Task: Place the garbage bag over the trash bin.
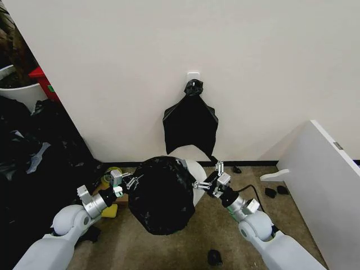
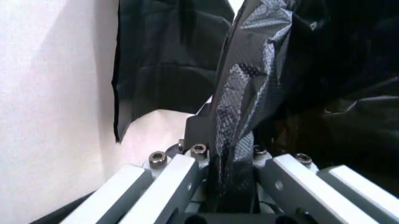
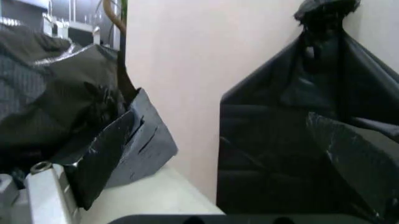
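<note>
I have the garbage bag (image 1: 161,194) between both arms over the trash bin (image 1: 193,169), whose cream rim pokes out behind the black plastic on the carpet floor (image 1: 185,247) near the wall. My left gripper (image 1: 125,183) has its fingers (image 2: 171,179) clenched on a fold of the bag's edge, and my right gripper (image 1: 208,181) is open beside the opposite edge. The knotted bunch of black bags (image 1: 190,121) hangs on the wall above the bin.
</note>
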{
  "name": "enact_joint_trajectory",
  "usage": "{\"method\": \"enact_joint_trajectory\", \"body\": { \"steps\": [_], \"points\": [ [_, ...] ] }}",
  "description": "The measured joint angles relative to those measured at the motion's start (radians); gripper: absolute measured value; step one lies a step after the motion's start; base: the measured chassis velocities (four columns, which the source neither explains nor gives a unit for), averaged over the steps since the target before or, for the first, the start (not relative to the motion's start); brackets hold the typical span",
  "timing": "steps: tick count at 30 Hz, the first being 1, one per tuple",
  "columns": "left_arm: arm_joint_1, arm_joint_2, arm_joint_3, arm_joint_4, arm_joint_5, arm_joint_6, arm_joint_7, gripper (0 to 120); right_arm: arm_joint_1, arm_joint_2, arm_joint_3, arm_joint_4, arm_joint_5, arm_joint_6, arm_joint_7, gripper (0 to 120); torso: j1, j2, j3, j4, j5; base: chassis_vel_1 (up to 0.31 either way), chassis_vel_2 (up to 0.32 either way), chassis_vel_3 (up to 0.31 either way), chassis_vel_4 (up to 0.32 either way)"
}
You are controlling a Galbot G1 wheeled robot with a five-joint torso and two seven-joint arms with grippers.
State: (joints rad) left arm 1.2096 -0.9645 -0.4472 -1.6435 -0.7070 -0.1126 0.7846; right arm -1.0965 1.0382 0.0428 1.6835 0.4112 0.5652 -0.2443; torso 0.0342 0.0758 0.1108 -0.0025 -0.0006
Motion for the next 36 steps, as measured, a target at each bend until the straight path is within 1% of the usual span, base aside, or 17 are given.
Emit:
{"method": "enact_joint_trajectory", "body": {
  "steps": [8, 15, 18, 20, 21, 24, 25, 26, 28, 29, 30, 31, 32, 33, 34, 35, 36],
  "points": [
    [-0.002, -0.002, -0.004, -0.004, -0.005, -0.006, -0.023, 1, -0.003, -0.008, 0.012, -0.009, -0.012, 0.001, 0.007, 100, 0.000, 0.000, 0.000, -0.0001, 0.0000, 0.000, 0.000, 0.000, 0.000],
    [-0.006, -0.004, -0.016, -0.014, -0.036, -0.006, -0.067, 1, -0.014, -0.014, 0.050, -0.021, -0.106, -0.005, 0.061, 100, 0.000, 0.000, 0.000, -0.0002, 0.0001, 0.000, 0.000, 0.000, 0.000],
    [-0.007, -0.003, -0.019, -0.019, -0.045, -0.002, -0.088, 1, -0.018, -0.012, 0.065, -0.003, -0.089, 0.003, 0.066, 100, 0.000, 0.000, 0.000, -0.0001, 0.0000, 0.000, 0.000, 0.000, 0.000],
    [-0.005, -0.003, -0.019, -0.032, -0.053, 0.011, -0.139, 1, -0.018, -0.004, 0.087, 0.022, -0.039, 0.014, 0.072, 100, 0.000, 0.000, 0.000, 0.0000, 0.0001, 0.000, 0.000, 0.000, 0.000],
    [-0.005, -0.003, -0.019, -0.032, -0.053, 0.011, -0.139, 1, -0.018, -0.004, 0.087, 0.022, -0.039, 0.014, 0.072, 100, 0.000, 0.000, 0.000, 0.0000, 0.0001, 0.000, 0.000, 0.000, 0.000],
    [0.013, -0.004, -0.004, -0.092, -0.054, 0.107, -0.304, 1, -0.018, -0.015, 0.129, 0.103, 0.094, -0.015, 0.130, 100, 0.000, 0.000, 0.000, 0.0002, 0.0003, 0.000, 0.000, 0.000, 0.000],
    [0.021, -0.005, 0.005, -0.125, -0.055, 0.156, -0.374, 1, -0.018, -0.031, 0.153, 0.148, 0.133, -0.046, 0.174, 100, 0.000, 0.000, 0.000, 0.0001, 0.0003, 0.000, 0.000, 0.000, 0.000],
    [0.021, -0.005, 0.005, -0.125, -0.055, 0.156, -0.374, 1, -0.018, -0.031, 0.153, 0.148, 0.133, -0.046, 0.174, 100, 0.000, 0.000, 0.000, 0.0001, 0.0003, 0.000, 0.000, 0.000, 0.000],
    [0.033, -0.010, 0.015, -0.195, -0.084, 0.255, -0.519, 1, -0.018, -0.082, 0.214, 0.237, 0.200, -0.132, 0.253, 100, 0.000, 0.000, 0.000, -0.0001, -0.0001, 0.000, 0.000, 0.000, 0.000],
    [0.036, -0.013, 0.017, -0.217, -0.097, 0.284, -0.562, 1, -0.018, -0.097, 0.234, 0.258, 0.208, -0.162, 0.279, 100, 0.000, 0.000, 0.000, 0.0001, 0.0004, 0.000, 0.000, 0.000, 0.000],
    [0.036, -0.013, 0.017, -0.217, -0.097, 0.284, -0.562, 1, -0.018, -0.097, 0.234, 0.258, 0.208, -0.162, 0.279, 100, 0.000, 0.000, 0.000, 0.0001, 0.0004, 0.000, 0.000, 0.000, 0.000],
    [0.038, -0.018, 0.019, -0.253, -0.117, 0.339, -0.634, 1, -0.019, -0.123, 0.268, 0.291, 0.216, -0.214, 0.327, 100, 0.000, 0.000, 0.000, 0.0002, 0.0005, 0.000, 0.000, 0.000, 0.000],
    [0.038, -0.026, 0.025, -0.294, -0.141, 0.419, -0.726, 1, -0.023, -0.155, 0.307, 0.319, 0.222, -0.266, 0.379, 100, 0.000, 0.000, 0.000, 0.0001, 0.0003, 0.000, 0.000, 0.000, 0.000],
    [0.038, -0.026, 0.025, -0.294, -0.141, 0.419, -0.726, 1, -0.023, -0.155, 0.307, 0.319, 0.222, -0.266, 0.379, 100, 0.000, 0.000, 0.000, 0.0001, 0.0003, 0.000, 0.000, 0.000, 0.000],
    [0.033, -0.040, 0.037, -0.350, -0.200, 0.556, -0.874, 1, -0.033, -0.202, 0.361, 0.354, 0.226, -0.326, 0.444, 100, 0.000, 0.000, 0.000, -0.0003, 0.0001, 0.000, 0.000, 0.000, 0.000],
    [0.030, -0.052, 0.045, -0.390, -0.258, 0.655, -0.997, 1, -0.041, -0.233, 0.385, 0.370, 0.226, -0.357, 0.480, 100, 0.000, 0.000, 0.000, -0.0008, -0.0001, 0.000, 0.000, 0.000, 0.000],
    [0.032, -0.058, 0.047, -0.410, -0.285, 0.698, -1.055, 1, -0.043, -0.244, 0.387, 0.373, 0.225, -0.366, 0.492, 100, 0.000, 0.000, 0.000, -0.0008, -0.0001, 0.000, 0.000, 0.000, 0.000]
  ]
}}
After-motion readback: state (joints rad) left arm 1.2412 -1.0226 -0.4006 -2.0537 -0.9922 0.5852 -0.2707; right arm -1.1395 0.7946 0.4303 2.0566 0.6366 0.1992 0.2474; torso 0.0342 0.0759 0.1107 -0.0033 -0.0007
